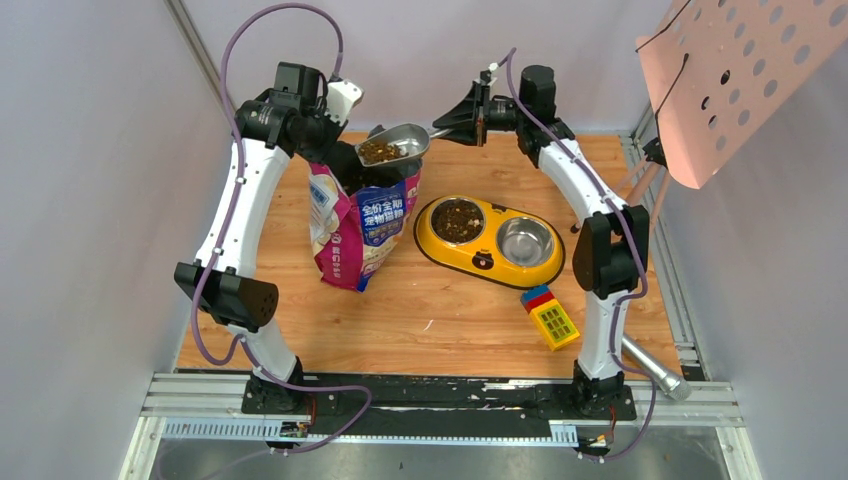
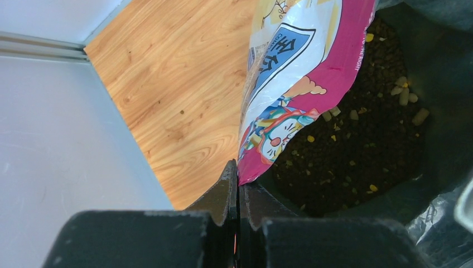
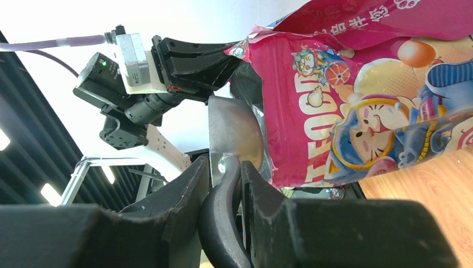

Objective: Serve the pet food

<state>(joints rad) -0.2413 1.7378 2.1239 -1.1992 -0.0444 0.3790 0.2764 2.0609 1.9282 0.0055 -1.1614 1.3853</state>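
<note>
A light wooden table [image 1: 430, 320] carries everything. Directly below the scoop [image 1: 392, 146], a pink-and-blue cat food bag [image 1: 360, 225] stands upright on the boards. Right of the scoop and nearer the arm bases sits a yellow double-bowl feeder [image 1: 489, 229], with a small red, blue and yellow toy block [image 1: 549, 317] lying just beyond it.

1. Type: robotics lab test cell, not a home.
2. Enclosure: plain pale walls [image 1: 90, 200] on three sides of a wooden tabletop [image 1: 430, 320].
3. Fixtures: aluminium rails [image 1: 200, 395] along the near and right edges; black base plate [image 1: 440, 392].
4. Equipment: left arm [image 1: 235, 210] and right arm [image 1: 590, 200], bolted down, with purple cables [image 1: 228, 60] exposed.
5. Overhead: perforated pink panel [image 1: 740, 70], upper right.
6. Props: cat food bag [image 1: 365, 225], metal scoop [image 1: 395, 145], yellow feeder [image 1: 490, 260], toy block [image 1: 550, 318].
</note>
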